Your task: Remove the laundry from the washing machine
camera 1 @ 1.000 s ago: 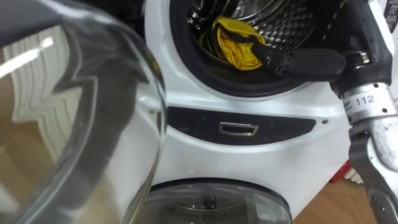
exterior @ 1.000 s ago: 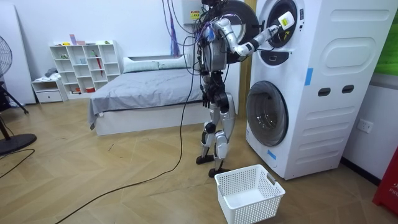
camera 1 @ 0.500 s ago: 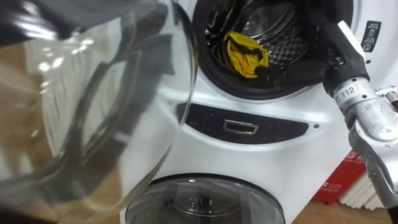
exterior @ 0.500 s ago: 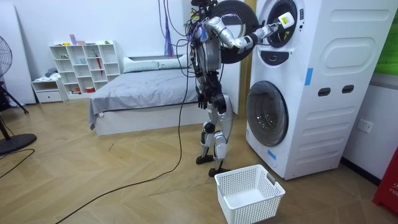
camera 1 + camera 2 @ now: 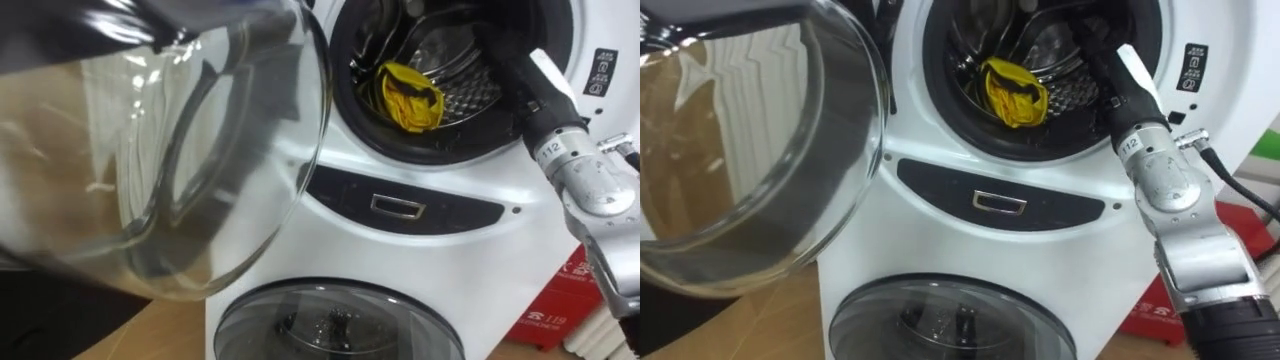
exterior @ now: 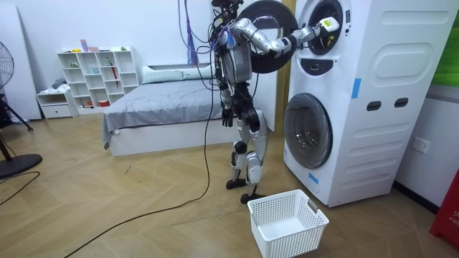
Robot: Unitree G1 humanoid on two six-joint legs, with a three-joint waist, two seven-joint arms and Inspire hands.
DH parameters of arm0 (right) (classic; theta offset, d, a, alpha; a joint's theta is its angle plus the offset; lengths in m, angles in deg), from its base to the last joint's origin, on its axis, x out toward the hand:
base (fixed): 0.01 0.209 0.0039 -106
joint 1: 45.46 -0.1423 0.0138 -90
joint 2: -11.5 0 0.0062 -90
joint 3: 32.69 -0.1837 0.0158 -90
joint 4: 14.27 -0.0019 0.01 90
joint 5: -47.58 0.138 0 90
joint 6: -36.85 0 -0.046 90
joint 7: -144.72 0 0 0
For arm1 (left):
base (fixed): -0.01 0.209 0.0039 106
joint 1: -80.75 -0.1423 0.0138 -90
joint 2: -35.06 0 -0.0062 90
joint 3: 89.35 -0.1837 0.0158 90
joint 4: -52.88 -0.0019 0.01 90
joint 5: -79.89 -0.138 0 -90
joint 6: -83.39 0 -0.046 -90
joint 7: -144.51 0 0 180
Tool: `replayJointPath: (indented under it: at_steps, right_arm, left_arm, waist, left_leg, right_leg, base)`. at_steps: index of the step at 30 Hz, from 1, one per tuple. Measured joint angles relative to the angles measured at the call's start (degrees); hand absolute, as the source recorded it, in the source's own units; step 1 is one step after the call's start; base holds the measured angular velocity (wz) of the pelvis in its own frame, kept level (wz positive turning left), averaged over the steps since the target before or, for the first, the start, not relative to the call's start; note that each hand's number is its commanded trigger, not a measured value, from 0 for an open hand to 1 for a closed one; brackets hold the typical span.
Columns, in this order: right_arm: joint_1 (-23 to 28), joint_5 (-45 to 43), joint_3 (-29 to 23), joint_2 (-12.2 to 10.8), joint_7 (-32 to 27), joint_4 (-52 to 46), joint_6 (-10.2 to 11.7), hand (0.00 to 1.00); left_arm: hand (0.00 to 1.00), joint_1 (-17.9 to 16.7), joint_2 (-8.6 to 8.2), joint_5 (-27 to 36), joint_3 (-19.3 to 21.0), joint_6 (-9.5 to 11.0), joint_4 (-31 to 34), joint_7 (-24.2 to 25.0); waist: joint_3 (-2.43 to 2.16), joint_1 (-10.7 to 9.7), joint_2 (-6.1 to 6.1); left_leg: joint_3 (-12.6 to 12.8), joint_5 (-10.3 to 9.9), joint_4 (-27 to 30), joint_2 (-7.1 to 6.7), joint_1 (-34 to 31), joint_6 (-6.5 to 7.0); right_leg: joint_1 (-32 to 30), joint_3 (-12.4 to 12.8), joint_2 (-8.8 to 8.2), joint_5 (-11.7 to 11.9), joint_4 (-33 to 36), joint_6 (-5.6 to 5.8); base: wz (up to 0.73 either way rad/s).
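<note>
Robot stands facing the tall white stacked washer unit (image 6: 373,100), with a white slatted plastic laundry basket (image 6: 287,223) on the wood floor just beside its feet.

The upper machine's round glass door with a dark rim (image 5: 180,150) is swung wide open on the robot's left.

Crumpled yellow cloth (image 5: 413,97) sits inside the upper steel drum (image 5: 465,85), low at the front, against the dark door seal.

Right arm reaches up into the drum opening. The black right hand (image 5: 1108,60) is inside the drum, right of and slightly above the cloth. Its fingers are lost against the dark drum interior, so can't tell whether they're curled, but they have none of the cloth. Can't confirm contact with the cloth.

Left hand (image 6: 226,117) hangs down at the robot's side in the room view. Its fingers are open.

Below the drum is a dark curved control strip with a small chrome-framed rectangular handle (image 5: 397,207). Under that, the lower machine's round glass door (image 5: 335,322) is closed.
</note>
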Motion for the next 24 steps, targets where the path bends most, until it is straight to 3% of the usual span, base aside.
replayJointPath:
  at_steps: [8,19,22,24]
  right_arm:
    - [0.06,-4.25,1.56,0.0,0.71,-1.84,-1.19,0.0]
    - [0.12,-13.81,6.31,-0.2,2.36,-9.34,-7.15,0.0]
    - [0.11,-16.48,9.43,-0.45,5.5,-10.6,-8.25,0.0]
    - [0.1,-18.13,12.14,-2.07,8.81,-13.27,-9.65,0.0]
  left_arm:
    - [0.0,0.2,0.1,0.07,-1.71,0.1,-0.01,0.18]
    - [0.0,1.49,0.22,0.09,-3.19,0.03,-0.01,1.13]
    - [0.0,2.39,0.39,0.09,-3.14,0.04,-0.01,1.09]
    - [0.0,3.18,0.53,0.08,-3.12,-0.06,0.0,0.95]
  waist:
    - [0.04,-0.04,-0.07]
    - [-0.06,0.13,-0.3]
    - [-0.09,2.23,-0.5]
    - [-0.28,4.01,-0.82]
  left_leg:
    - [0.11,0.03,-0.22,-0.05,-0.02,-0.11]
    - [0.44,0.11,-1.49,0.19,-0.07,-0.6]
    - [0.78,0.24,-2.04,0.35,-0.19,-0.77]
    - [0.2,0.26,-2.15,0.54,-0.61,-0.73]
  right_leg:
    - [-0.11,0.3,0.42,0.01,-0.22,-0.26]
    - [-1.37,1.24,1.21,-0.09,-0.05,-1.0]
    - [-1.73,1.62,1.55,0.08,-0.07,-1.34]
    - [-2.04,1.38,1.66,0.03,-0.06,-1.81]
  base:
    - [-0.01]
    - [-0.08]
    - [-0.07]
    - [0.14]
